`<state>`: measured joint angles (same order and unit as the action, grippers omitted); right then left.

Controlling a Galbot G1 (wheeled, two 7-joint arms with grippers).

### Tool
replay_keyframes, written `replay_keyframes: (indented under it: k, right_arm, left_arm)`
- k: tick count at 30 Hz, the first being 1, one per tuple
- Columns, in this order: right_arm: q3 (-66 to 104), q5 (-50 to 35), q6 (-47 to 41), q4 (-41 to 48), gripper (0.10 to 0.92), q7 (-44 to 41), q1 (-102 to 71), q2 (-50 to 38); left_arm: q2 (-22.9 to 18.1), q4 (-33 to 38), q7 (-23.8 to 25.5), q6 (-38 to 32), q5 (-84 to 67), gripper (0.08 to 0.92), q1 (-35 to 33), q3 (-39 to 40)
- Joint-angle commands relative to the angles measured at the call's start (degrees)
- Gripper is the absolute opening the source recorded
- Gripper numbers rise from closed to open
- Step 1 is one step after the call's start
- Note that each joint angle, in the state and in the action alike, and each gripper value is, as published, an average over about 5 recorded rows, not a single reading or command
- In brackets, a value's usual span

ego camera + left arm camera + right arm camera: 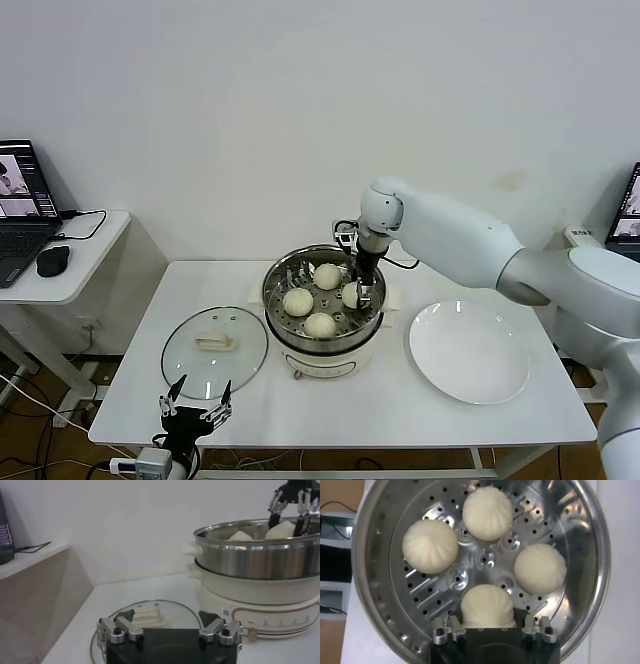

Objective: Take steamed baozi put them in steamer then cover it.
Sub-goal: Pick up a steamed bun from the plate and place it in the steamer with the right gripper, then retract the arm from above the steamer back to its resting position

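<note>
Baozi, four of them, lie on the perforated tray inside the steamer point(323, 345): one toward the wall point(327, 276), one on the robot's left point(298, 301), one nearest the robot point(320, 325), and one on the right point(351, 295). In the right wrist view all four sit apart from each other around the tray's centre, none stacked. The right pincer point(362, 296) reaches down into the pot over the right-hand bun; its fingers point(442, 631) stand apart on either side of that bun point(487, 606), and whether they still touch it cannot be told. The steamer's shiny steel pot rests on a cream-white base with a side handle; the base front carries small markings along a curved line, too small to read. Just left of the steamer the cover point(215, 351) lies flat on the table point(400, 405), handle up. The left pincer point(194, 409) hangs low at the table's near edge, just in front of the cover, fingers spread wide and empty. A white plate point(470, 352) lies on the table right of the steamer. On a side table at far left stand a laptop point(22, 212) and a mouse point(52, 261).
</note>
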<state>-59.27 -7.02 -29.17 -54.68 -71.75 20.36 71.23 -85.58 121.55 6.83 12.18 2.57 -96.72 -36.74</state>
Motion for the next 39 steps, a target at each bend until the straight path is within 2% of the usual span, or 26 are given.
replay_keyframes:
  k: [1, 7, 11, 14, 19, 26, 32, 39]
  right_arm:
    - [2.44, 0.20, -0.41, -0.59, 0.806, 0.71, -0.35, -0.26]
    - [9.79, -1.09, -1.41, -9.13, 0.822, 1.20, 1.15, -7.11]
    - [17.98, -6.90, -0.65, -16.53, 0.823, 7.00, 0.62, -14.55]
    - [23.66, -13.02, 2.14, -20.77, 0.823, 14.94, -1.15, -19.25]
    - [35.76, -22.67, 11.15, -27.21, 0.823, 39.07, -10.18, -24.97]
    - [64.04, -26.46, 12.48, -41.70, 0.822, 54.59, -39.39, -31.81]
    - [85.45, -24.11, 17.88, -48.06, 0.823, 58.65, -65.45, -29.61]
    - [99.44, -24.88, 25.54, -53.30, 0.823, 64.14, -86.50, -20.72]
  left_arm:
    - [-0.03, 0.27, 0.06, 0.05, 0.07, 0.823, -0.10, -0.02]
    - [0.03, 1.73, 0.23, 0.09, 0.41, 0.823, -0.85, -0.08]
    - [0.41, 2.25, 0.47, -0.68, 1.52, 0.823, -0.95, 0.07]
    - [0.98, 2.35, -0.08, -1.42, 1.59, 0.823, -0.80, 0.43]
    - [1.91, 2.12, -1.49, -1.58, 0.09, 0.823, -0.02, 1.03]
    - [4.09, -0.27, -3.17, -4.66, -1.24, 0.823, 0.81, 0.87]
    - [5.06, -1.34, -3.50, -5.92, -2.28, 0.823, 2.36, -0.56]
    - [5.61, -2.93, -3.19, -6.00, -2.15, 0.823, 4.97, -1.36]
